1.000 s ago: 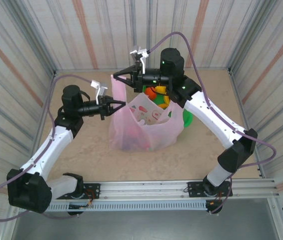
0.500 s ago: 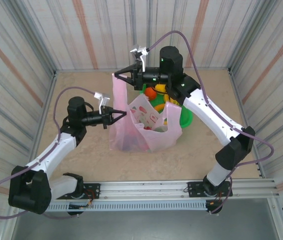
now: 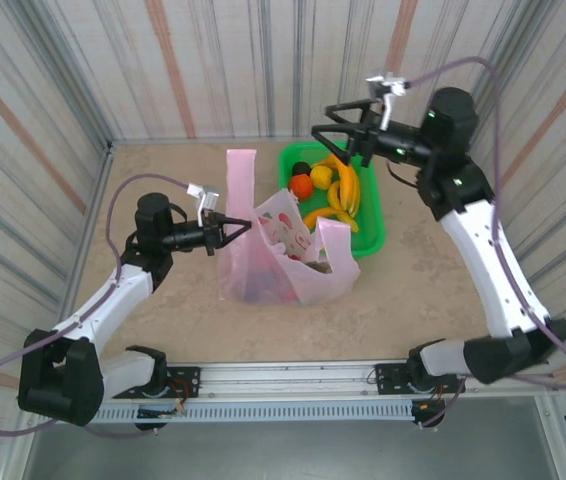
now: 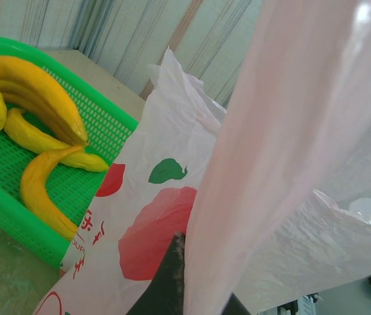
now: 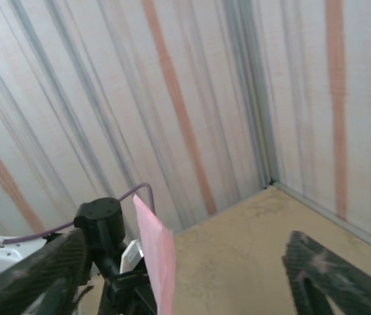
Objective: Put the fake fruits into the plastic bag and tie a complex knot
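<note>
The pink plastic bag (image 3: 285, 262) stands open at mid-table, one handle (image 3: 238, 172) sticking straight up. My left gripper (image 3: 242, 228) is shut on the bag's left rim; in the left wrist view a pink strip of the bag (image 4: 271, 144) runs between the jaws of the left gripper (image 4: 198, 283). My right gripper (image 3: 329, 126) hangs open and empty, high above the basket. The right gripper (image 5: 189, 239) faces the upright handle (image 5: 156, 257) from a distance. Fake fruits lie in the basket: yellow bananas (image 3: 344, 192), an orange one (image 3: 301, 186), a dark one (image 3: 302, 168).
The green mesh basket (image 3: 371, 238) sits right behind the bag, touching it; its near rim (image 4: 15, 230) shows beside the bananas (image 4: 38, 85). Striped walls close in the table on three sides. Bare tan surface lies left of and in front of the bag.
My right gripper let go of the bag's handle, opened, and swung up and to the right, uncovering the basket. The handle stays upright. The left gripper keeps its grip.
</note>
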Controlling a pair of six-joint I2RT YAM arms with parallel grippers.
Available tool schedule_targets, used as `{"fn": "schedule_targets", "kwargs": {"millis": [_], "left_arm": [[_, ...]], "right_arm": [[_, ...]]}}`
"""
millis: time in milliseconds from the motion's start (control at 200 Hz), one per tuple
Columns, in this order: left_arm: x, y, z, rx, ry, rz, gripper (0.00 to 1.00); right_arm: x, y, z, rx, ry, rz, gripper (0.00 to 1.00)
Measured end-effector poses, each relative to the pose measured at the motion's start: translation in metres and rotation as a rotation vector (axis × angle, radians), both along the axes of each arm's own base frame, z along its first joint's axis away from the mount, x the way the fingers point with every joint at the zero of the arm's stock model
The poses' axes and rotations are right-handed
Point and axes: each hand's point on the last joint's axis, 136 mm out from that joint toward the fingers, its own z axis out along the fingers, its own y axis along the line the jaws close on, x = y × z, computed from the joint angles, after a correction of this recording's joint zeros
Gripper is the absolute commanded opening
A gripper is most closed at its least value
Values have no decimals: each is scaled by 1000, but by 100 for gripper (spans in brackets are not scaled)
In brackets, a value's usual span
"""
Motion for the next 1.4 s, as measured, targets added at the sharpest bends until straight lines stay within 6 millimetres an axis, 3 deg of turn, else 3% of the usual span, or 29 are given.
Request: {"fn": "schedule_targets", "kwargs": {"millis": [70,165,306,536,671,766,1097,1257,1332,1398], "left_arm": [[1,1,-1,0,5,5,0],[4,2,0,-1,8,12,0],[5,2,2,-2,5,12,0],[5,2,4,-2,3,12,0],[5,2,4,-2,3,12,0],[5,2,4,-2,4,12,0],[5,2,3,2,19,12,0],[6,2,5,4,24,14,2],[6,2,4,7,31,16,10],[7,3,5,9,35,22,14]], "right_arm": [[-21,-23,-3,8,-9,-37,99],[-50,-40,-14,14,-13,-53,100],[-78,-54,-51,8,16,-74,96],[-75,-69,-127,-3,167,-119,89],[-71,-66,-157,9,238,-79,89],[-70,-64,-162,14,251,-56,88],[-78,-51,-145,42,204,31,86],[-98,-26,-145,31,204,144,58],[-102,-20,-143,25,197,162,37],[-101,-17,-138,24,192,159,11]]}}
